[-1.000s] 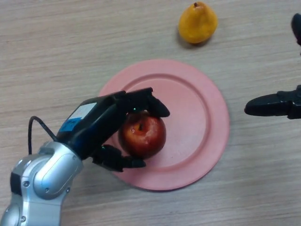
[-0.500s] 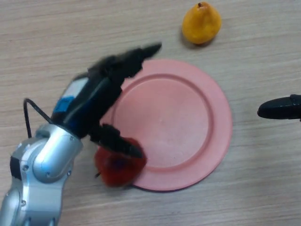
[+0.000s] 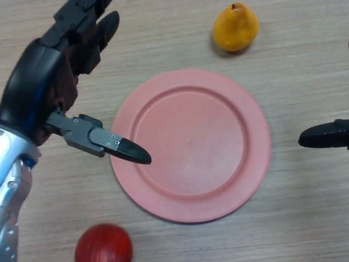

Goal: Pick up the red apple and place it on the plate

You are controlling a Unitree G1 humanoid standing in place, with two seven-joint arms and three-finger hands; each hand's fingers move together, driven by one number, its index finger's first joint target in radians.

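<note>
**Apple off the plate, left hand empty**

A second ago the left hand (image 3: pixel 52 82) was curled round the red apple (image 3: pixel 103 244) over the pink plate (image 3: pixel 240 180); half a second ago the apple was already slipping off the plate's near-left rim. Now it lies on the desk (image 3: pixel 305 218) at the bottom edge of the head view, just clear of the plate's near-left rim and not touching it. The plate holds nothing.

The left hand has risen and pulled back toward the upper left. It is released: fingers spread and pointing away, thumb stretched out over the plate's left rim, nothing in its grasp. The right hand (image 3: pixel 324 135) shows only as a dark tip at the right edge, well apart from the plate; it is released, its fingers spread.

For the task this reads as a setback: the apple has left the spot it was meant to rest on, so the placement does not count as done. In my judgement the hand will need to reach back down to the near-left, take the apple again and set it nearer the plate's middle, where the raised rim can stop it rolling.

The yellow pear (image 3: pixel 235 27) sits beyond the plate, unmoved.

No brand, label or legible writing shows anywhere.
</note>
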